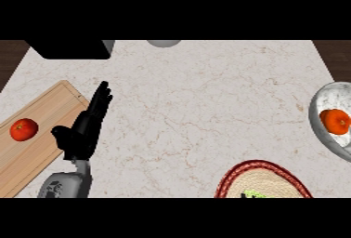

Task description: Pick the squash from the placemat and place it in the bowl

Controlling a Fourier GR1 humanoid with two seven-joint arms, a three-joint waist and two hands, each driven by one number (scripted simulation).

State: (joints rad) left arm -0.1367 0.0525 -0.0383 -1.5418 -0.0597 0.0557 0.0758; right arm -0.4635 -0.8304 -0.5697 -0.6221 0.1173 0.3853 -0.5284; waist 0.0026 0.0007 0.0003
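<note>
A round woven placemat (274, 179) with a red rim lies at the lower right, cut by the view's edge. A sliver of the yellow-green squash (255, 194) shows on it at the bottom edge. Small dark bits beside the squash seem to be my right hand (245, 195); the rest is out of view. The marbled bowl (316, 122) sits at the right edge with an orange round fruit (336, 121) inside. My left hand (86, 130) rests open at the left, fingers pointing up, far from the placemat.
A wooden cutting board (41, 148) at the left carries a red tomato (23, 129). A black appliance (72, 49) stands at the back left, and a grey round object (164, 43) at the back centre.
</note>
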